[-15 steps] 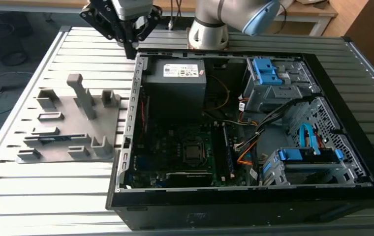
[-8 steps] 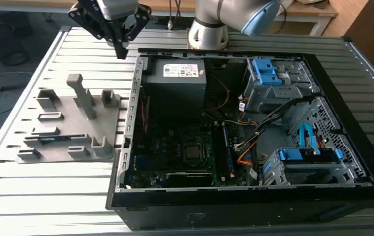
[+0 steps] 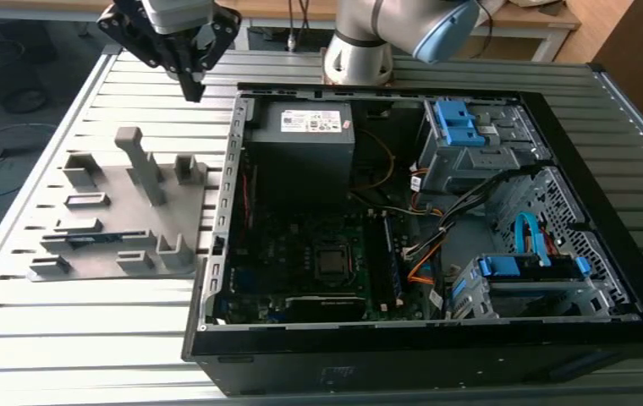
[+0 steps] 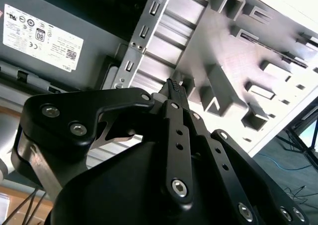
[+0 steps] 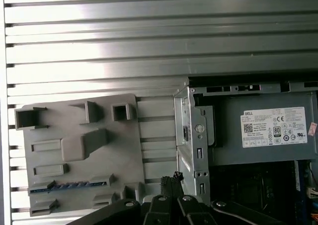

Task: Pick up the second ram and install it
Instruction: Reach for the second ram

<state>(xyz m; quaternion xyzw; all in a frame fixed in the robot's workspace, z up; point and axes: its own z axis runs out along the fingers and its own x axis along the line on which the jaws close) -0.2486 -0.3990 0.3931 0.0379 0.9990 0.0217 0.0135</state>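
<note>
The gripper (image 3: 192,85) hung above the slatted table (image 3: 74,338), past the far end of the grey fixture (image 3: 107,216) and just off the corner of the open case (image 3: 412,334). Its fingertips were pressed together with nothing between them, as both wrist views showed. The ram (image 3: 82,239) lay low in a slot near the opposite end of the fixture, well apart from the gripper. In the first wrist view it showed as a thin blue strip (image 5: 69,186) held between small grey blocks. The step in hand looked like the approach for the pick, hardly begun. Done well, it would mean parting the fingers before descent and turning the wrist so the pads met the stick's flat faces rather than its ends. It would also mean coming straight down at mid-length, clear of the tall post and the blocks on either side. A firm grip would suit it, since a tilted stick would be hard to seat.
</note>
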